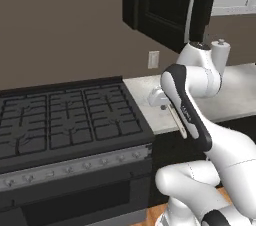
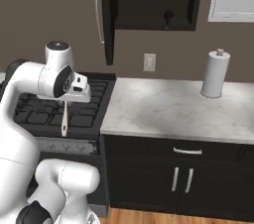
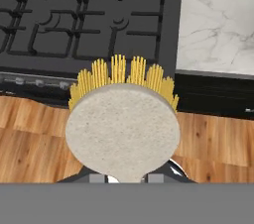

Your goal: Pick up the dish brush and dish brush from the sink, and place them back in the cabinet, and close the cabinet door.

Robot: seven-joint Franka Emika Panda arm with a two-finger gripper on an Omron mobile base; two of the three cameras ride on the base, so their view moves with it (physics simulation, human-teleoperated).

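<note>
Hand view: cream-headed dish brush (image 3: 122, 131), seemingly held, above stove (image 3: 84, 20) and counter (image 3: 218, 20).

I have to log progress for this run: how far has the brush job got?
Done: the black brush already stands in the open cabinet. In hand: the gripper is shut on the cream brush, carried above the stove edge, handle hanging down. Left: put this brush in the cabinet and shut the door, which hangs open.

The arm folds up with its hand (image 2: 64, 100) pointing down, fingers clamped on something.
</note>
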